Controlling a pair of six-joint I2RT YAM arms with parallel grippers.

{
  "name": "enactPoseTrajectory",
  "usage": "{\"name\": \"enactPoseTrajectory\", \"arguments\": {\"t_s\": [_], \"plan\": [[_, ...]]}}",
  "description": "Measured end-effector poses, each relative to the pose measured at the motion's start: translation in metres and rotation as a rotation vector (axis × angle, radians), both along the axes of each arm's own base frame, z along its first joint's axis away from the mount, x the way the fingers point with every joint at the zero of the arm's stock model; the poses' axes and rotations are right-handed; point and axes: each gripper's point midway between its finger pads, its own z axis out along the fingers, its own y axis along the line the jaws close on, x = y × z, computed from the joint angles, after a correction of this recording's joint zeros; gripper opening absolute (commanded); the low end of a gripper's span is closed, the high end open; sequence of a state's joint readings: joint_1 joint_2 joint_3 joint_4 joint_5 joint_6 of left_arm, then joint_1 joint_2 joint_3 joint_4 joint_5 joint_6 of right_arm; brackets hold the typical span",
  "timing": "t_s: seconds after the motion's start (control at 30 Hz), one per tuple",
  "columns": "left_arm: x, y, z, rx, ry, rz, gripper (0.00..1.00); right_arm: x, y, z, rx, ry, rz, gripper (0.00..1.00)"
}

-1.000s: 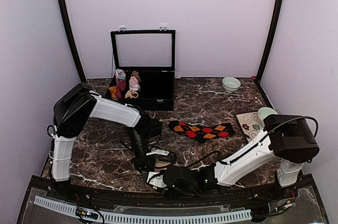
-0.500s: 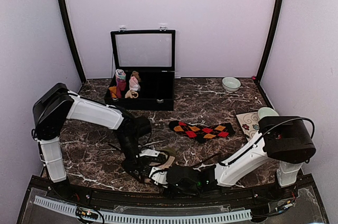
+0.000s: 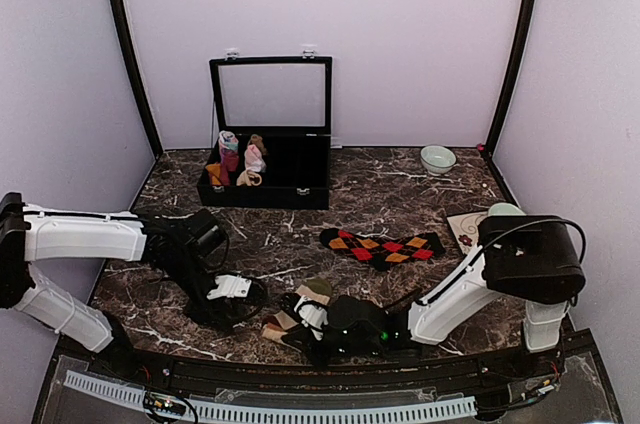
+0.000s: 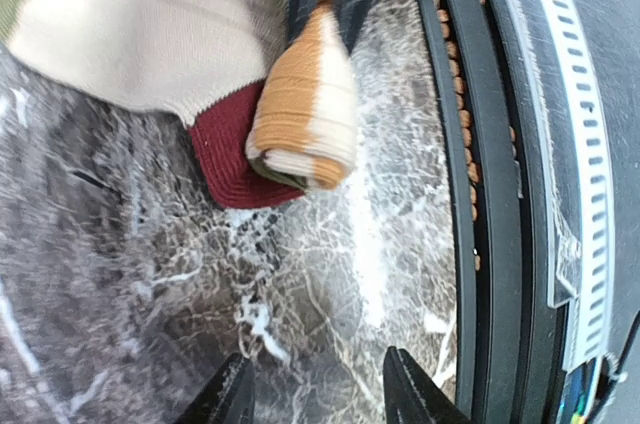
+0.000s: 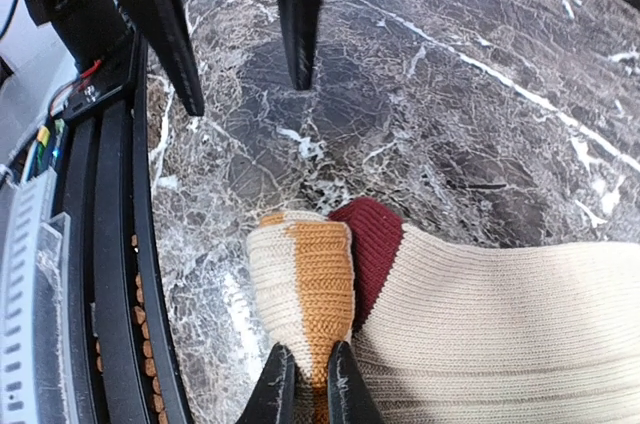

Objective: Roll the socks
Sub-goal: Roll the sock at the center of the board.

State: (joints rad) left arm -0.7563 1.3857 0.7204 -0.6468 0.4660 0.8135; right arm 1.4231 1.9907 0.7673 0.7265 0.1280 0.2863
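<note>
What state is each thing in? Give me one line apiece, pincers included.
striped sock: end folded over beside its maroon toe, pinched at the fold.
right pincer: shut on the striped sock.
left pincer: open, holding nothing, clear of the sock.
argyle sock: lying flat, unrolled.
black case: lid open.
sock rolls: sitting in the case's left end.
bowl: upright.

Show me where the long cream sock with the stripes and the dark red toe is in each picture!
Top external: the long cream knit sock with stripes lies bunched low centre, by the near edge.
Left wrist: the sock fills the top left, orange band folded over.
Right wrist: the sock sits bottom right, orange band pinched in the right gripper.
Shared landmark: the black rail along the table's near edge.
</note>
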Motion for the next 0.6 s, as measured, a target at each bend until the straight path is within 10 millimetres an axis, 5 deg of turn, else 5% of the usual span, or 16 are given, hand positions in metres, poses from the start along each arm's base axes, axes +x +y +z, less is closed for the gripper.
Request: {"name": "enactPoseTrajectory", "arguments": {"t_s": [0.4, 0.6], "plan": [[-0.025, -0.033, 0.012, -0.062, -0.182, -0.324, 0.39, 0.007, -0.007, -0.006, 0.067, 0.279, -0.009, 0.01], [-0.019, -0.061, 0.013, -0.046, -0.250, -0.416, 0.39, 0.008, -0.009, -0.008, 0.080, 0.350, -0.035, 0.01]]}}
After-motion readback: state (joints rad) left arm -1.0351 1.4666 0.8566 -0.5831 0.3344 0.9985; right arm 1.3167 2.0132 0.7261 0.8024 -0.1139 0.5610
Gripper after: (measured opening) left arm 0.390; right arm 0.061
